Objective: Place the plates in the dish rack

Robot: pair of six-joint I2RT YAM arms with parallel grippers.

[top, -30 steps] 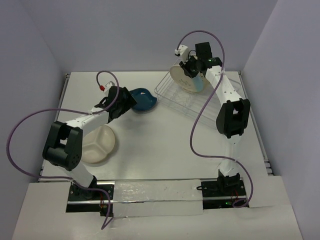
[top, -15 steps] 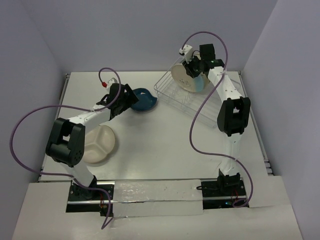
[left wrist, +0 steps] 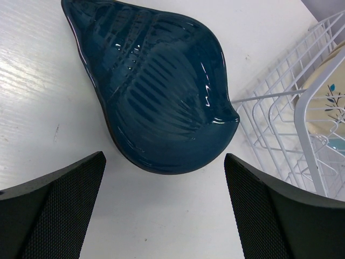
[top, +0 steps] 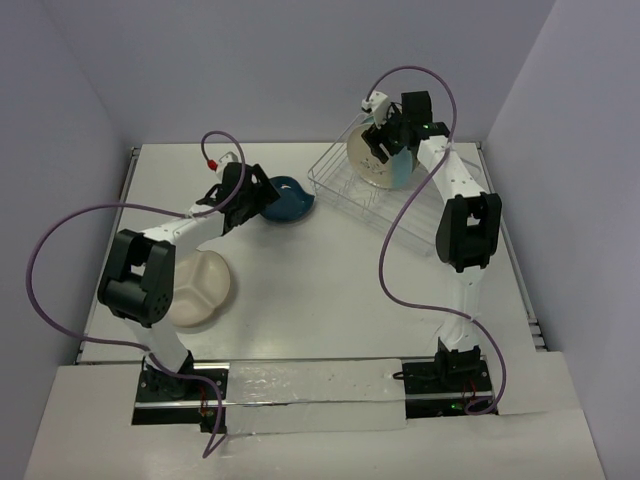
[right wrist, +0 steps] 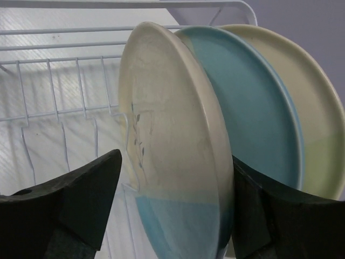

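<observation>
Right gripper (right wrist: 175, 159) stood spread astride 1 upright cream-and-blue plate (right wrist: 161, 108) in the dish rack (right wrist: 64, 31), unclamped. Left gripper (left wrist: 164, 157) hovered wide open, empty, over the leaf-shaped dish (left wrist: 156, 91).

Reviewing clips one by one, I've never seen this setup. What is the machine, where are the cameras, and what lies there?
Two robot arms, left and right, are bolted at a white table's near edge. One camera looks down from above; one sits on each wrist. The left pincer hangs open over a dark blue leaf dish; a cream divided plate lies beside that arm. Three round plates stand in the wire dish rack; the right pincer straddles the front plate, grip unclear.
</observation>
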